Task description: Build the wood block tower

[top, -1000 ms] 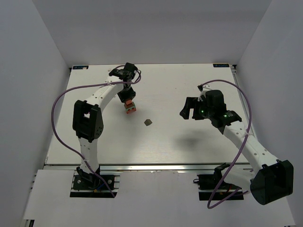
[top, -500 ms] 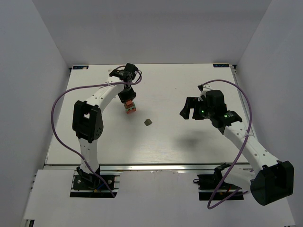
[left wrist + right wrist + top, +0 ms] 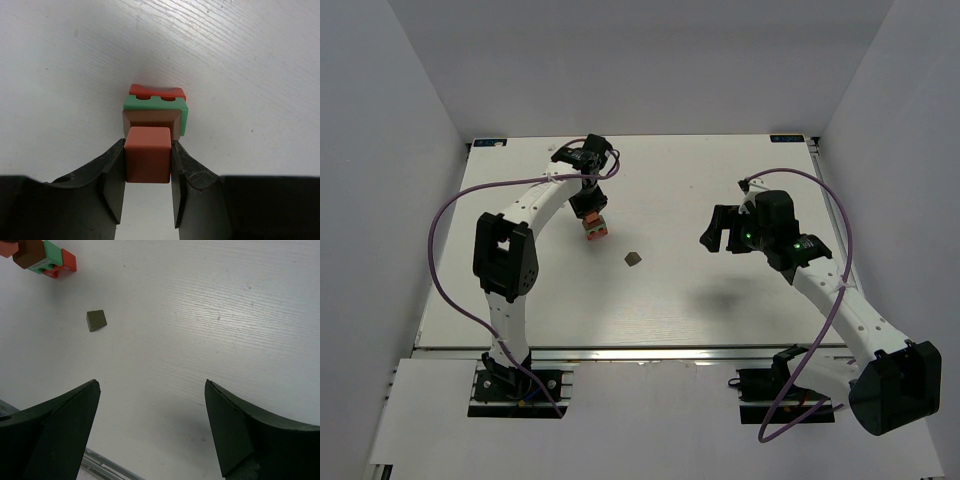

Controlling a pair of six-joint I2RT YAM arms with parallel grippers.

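My left fingers point(image 3: 112, 175) are clamped on the orange cube point(image 3: 147, 159) at the top of the tower point(image 3: 155, 112), with brown, green and red pieces beneath it. The tower stands left of centre on the tabletop point(image 3: 720, 180). My right fingers point(image 3: 60, 430) hang spread wide, holding nothing. A loose dark block point(image 3: 96, 320) lies near the tower.

Left arm point(image 3: 535, 203): white links, black joint housings (largest block sits mid-left in the top view). Right arm point(image 3: 842, 300): same white-and-black build, with small green lights point(image 3: 750, 236) on its black wrist housing. Purple cable point(image 3: 436, 235) loops along each arm. Black bases point(image 3: 510, 385) at the bottom edge. Left gripper point(image 3: 148, 150) fingers point(image 3: 112, 180): matte black, smooth. Right gripper point(image 3: 151, 385) fingers point(image 3: 60, 435): dark with a greenish cast, wedge-shaped.
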